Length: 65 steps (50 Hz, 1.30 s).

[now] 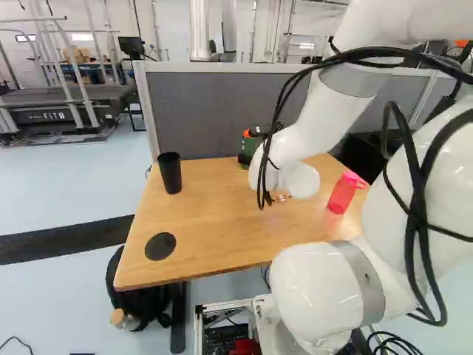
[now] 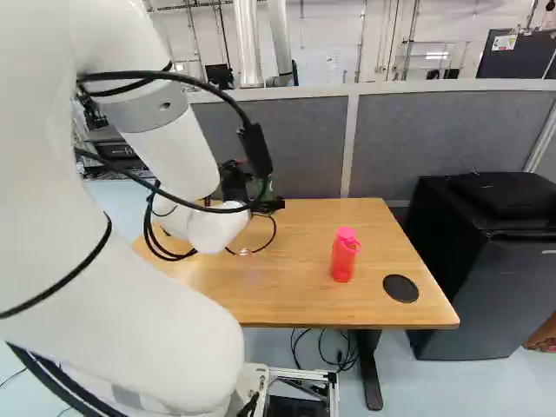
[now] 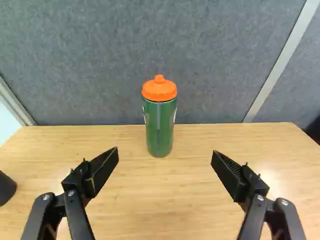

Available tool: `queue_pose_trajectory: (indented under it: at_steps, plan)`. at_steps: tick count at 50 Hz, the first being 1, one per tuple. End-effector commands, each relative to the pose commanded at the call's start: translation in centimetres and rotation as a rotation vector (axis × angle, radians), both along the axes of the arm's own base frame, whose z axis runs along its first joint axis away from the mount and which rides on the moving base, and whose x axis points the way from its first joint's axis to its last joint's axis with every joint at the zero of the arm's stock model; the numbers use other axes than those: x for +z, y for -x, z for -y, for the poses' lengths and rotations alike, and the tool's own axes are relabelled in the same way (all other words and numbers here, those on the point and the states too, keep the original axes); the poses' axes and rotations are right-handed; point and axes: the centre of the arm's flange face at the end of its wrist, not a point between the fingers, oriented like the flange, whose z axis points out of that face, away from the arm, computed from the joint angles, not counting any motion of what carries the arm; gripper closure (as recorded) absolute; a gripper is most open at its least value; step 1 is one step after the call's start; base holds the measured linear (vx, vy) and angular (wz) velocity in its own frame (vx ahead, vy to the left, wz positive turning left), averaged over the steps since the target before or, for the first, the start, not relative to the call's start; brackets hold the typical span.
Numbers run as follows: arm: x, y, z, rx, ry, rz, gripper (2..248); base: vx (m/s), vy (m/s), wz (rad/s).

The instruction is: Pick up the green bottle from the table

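Facing the green bottle (image 3: 159, 127), the hand (image 2: 271, 206) stands spread wide.

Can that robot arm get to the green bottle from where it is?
Probably yes: the gripper is open, and the green bottle stands upright ahead, roughly between its fingers' lines. Nothing visible blocks the way; the black cup is off to one side.

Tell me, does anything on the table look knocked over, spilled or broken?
Nothing stands out: the green bottle, pink bottle and black cup all stand upright on the table, with no spill or damage showing.
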Motion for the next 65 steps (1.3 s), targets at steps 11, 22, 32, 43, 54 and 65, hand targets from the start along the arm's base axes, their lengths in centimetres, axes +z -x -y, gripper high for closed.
queue_pose_trajectory:
  at_steps: [11, 22, 32, 43, 54, 65]
  plan:
    - [-0.3, -2.2, -0.2, 0.033, 0.013, -0.052, 3, 0.0, 0.0, 0.0]
    - [-0.9, -4.1, -0.5, 0.079, 0.034, -0.125, 3, 0.0, 0.0, 0.0]
    - [-1.4, -5.9, -0.8, 0.121, 0.058, -0.193, 3, 0.0, 0.0, 0.0]
    - [-1.8, -7.9, -0.9, 0.148, 0.076, -0.237, 3, 0.0, 0.0, 0.0]
    - [-1.9, -10.1, -0.7, 0.146, 0.077, -0.236, 3, 0.0, 0.0, 0.0]
    - [-2.0, -12.3, -0.4, 0.139, 0.077, -0.229, 3, 0.0, 0.0, 0.0]
